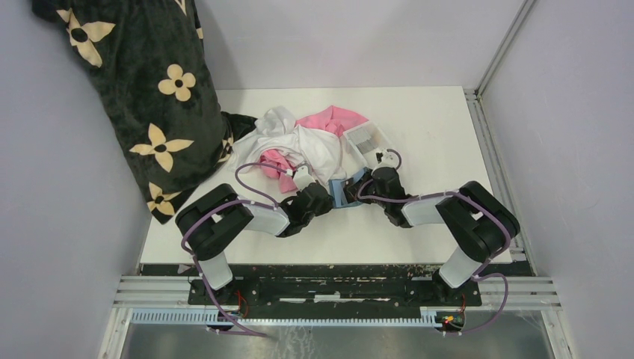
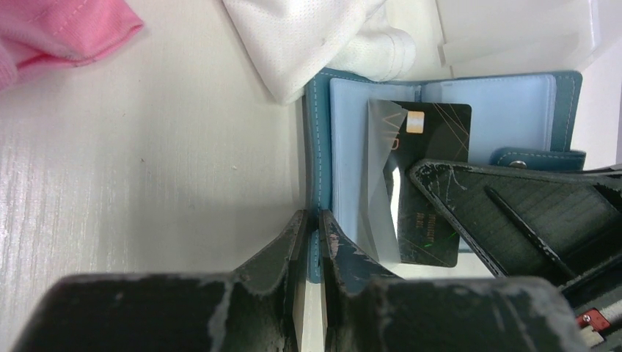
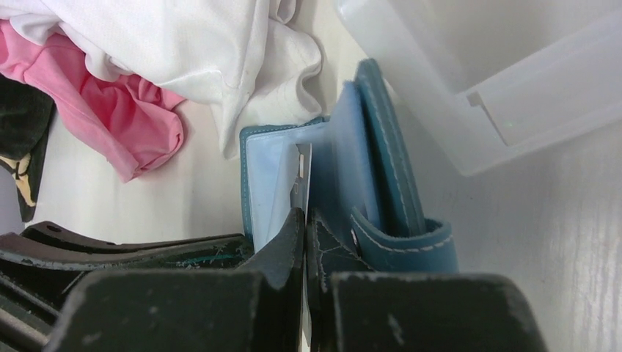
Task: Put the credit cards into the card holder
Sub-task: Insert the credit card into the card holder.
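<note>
My left end effector (image 2: 314,242) is clenched on the stitched edge of the teal-blue fold-over card holder (image 2: 506,110), which lies open on the white counter (image 2: 147,183) at the centre of the overhead view. My right end effector (image 3: 304,235) is pinched shut, apparently on the dark, gold-chipped credit card (image 2: 433,139), which sits half under a clear sleeve (image 2: 378,169). The card looks light, stiff and slick, so I would pinch its trailing long edge firmly. The floppy holder is best held by its thick hem.
</note>
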Robot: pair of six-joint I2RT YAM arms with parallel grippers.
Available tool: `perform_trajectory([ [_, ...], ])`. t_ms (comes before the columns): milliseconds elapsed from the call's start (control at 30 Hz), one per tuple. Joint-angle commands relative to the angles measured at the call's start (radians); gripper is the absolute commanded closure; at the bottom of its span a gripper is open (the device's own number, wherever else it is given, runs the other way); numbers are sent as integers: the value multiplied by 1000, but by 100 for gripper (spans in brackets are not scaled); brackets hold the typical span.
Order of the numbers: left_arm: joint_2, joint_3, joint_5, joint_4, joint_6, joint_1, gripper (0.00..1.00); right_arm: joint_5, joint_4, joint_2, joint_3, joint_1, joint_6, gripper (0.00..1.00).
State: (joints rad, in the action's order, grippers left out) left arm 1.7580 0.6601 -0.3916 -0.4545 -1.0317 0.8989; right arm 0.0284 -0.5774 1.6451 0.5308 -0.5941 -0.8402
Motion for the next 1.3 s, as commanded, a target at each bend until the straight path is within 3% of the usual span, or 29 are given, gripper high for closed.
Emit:
perform_trajectory([
  [0, 64, -30, 63, 188, 28, 11, 82, -82, 148, 101, 0, -14, 17, 99],
  [167, 67, -28, 65, 188, 34, 10, 82, -100, 146, 135, 13, -16, 9, 99],
  [533, 72, -24, 40, 194, 36, 8, 82, -83, 321, 45, 30, -18, 75, 99],
  [1267, 59, -23, 44, 195, 72, -30, 83, -269, 375, 69, 69, 5, 119, 99],
])
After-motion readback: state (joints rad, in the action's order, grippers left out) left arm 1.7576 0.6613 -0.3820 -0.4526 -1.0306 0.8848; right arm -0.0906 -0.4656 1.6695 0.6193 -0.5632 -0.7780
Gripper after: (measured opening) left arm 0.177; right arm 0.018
